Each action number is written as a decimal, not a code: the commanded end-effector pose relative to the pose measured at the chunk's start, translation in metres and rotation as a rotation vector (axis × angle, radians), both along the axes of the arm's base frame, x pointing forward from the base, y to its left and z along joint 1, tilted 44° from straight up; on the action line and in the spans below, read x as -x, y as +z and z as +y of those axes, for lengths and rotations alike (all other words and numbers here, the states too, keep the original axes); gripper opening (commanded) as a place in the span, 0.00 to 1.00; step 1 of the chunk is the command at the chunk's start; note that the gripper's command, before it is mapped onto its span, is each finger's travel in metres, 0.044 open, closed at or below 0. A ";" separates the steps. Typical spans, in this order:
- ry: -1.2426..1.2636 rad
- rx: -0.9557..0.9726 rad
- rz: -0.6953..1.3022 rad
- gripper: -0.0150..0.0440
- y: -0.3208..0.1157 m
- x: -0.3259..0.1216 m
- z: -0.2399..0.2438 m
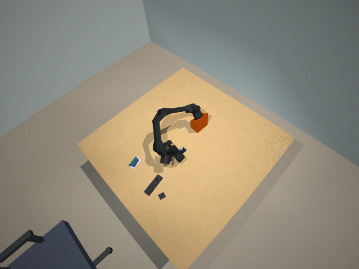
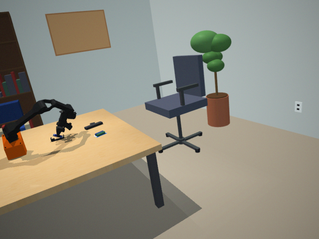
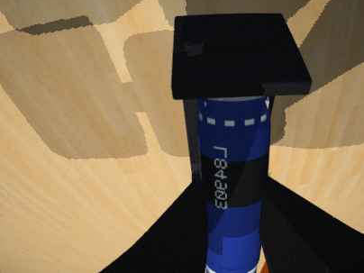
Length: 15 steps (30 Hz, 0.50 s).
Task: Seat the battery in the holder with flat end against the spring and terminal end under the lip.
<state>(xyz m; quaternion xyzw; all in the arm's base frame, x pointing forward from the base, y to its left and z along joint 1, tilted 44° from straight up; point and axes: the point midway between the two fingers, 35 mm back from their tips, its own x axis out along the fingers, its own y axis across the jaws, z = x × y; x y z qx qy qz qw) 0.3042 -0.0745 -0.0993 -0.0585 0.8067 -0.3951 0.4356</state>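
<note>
The blue battery (image 1: 181, 150) (image 2: 55, 135) (image 3: 234, 139) has a black band. My gripper (image 2: 60, 135) (image 3: 231, 190) is shut on it around its middle. In the wrist view its flat end reaches the underside of the black holder's end wall (image 3: 239, 55), which hides the spring. In the exterior view the battery is tilted over the holder (image 2: 56, 139) (image 1: 184, 149), its far-left end raised above the holder and its other end low, near the holder's right end. The terminal end and the lip are outside or at the bottom edge of the wrist view, so their contact cannot be told.
A dark remote (image 1: 153, 184) (image 2: 93, 125) and a small dark square piece (image 1: 162, 195) lie on the table (image 1: 221, 161). A green and blue pair of cylinders (image 1: 134, 162) (image 2: 99, 133) lies on a white and blue base. The arm's orange base block (image 1: 199, 123) (image 2: 15, 150) stands on the table.
</note>
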 end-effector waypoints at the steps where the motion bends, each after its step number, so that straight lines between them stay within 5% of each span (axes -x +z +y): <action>1: 0.018 0.007 -0.024 0.36 -0.001 -0.004 -0.002; 15: 0.067 0.016 -0.070 0.36 -0.006 -0.002 -0.002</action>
